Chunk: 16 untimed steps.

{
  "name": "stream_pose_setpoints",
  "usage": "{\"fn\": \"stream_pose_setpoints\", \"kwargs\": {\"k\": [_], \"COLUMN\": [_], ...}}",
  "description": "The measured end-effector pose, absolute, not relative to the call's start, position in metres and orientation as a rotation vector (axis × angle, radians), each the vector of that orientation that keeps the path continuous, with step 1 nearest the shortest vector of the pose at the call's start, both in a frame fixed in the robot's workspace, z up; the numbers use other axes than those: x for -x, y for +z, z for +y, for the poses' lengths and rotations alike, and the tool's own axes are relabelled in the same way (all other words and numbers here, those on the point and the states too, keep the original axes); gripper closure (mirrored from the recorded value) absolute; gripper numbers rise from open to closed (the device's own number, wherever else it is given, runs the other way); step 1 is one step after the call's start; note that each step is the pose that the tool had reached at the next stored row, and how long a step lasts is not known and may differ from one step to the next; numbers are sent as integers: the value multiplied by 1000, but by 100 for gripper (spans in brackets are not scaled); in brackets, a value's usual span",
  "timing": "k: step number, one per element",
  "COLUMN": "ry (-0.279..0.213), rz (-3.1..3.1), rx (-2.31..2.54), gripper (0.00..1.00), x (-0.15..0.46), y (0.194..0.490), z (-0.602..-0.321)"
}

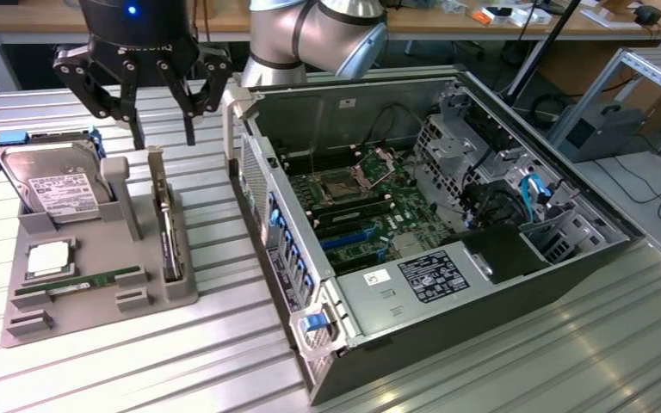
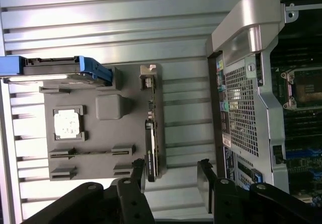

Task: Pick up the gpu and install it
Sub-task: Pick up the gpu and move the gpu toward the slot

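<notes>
exterior view: the gripper [image 1: 164,138] hangs with its fingers spread and empty above the gpu [image 1: 168,234], which stands on edge in the grey tray [image 1: 101,297] beside the computer case [image 1: 446,284]

wrist view: the gpu [image 2: 151,146] sits in its tray slot, one end beside a fingertip [image 2: 137,166]

I am holding my fingers [image 2: 205,183] spread wide over the grey tray [image 2: 108,83], and the gpu [image 2: 151,146] is standing on edge in its slot, one end just beside a fingertip. A blue-railed hard drive [image 2: 55,70] and a processor chip [image 2: 67,123] are sitting in the same tray. The open computer case [image 2: 246,98] is lying beside it on the ribbed desk [image 2: 100,22].
</notes>
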State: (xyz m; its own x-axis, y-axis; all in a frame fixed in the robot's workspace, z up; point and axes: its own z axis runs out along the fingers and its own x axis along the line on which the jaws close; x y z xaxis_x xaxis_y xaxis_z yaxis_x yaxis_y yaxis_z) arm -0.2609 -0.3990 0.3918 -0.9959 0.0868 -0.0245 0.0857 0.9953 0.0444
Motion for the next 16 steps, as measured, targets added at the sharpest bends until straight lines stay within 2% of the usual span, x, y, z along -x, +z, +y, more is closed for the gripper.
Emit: {"fn": "stream_pose_setpoints", "kwargs": {"k": [16], "ry": [67], "rz": [3112], "rx": [-135], "gripper": [46], "x": [262], "y": [386], "z": [-399]}}
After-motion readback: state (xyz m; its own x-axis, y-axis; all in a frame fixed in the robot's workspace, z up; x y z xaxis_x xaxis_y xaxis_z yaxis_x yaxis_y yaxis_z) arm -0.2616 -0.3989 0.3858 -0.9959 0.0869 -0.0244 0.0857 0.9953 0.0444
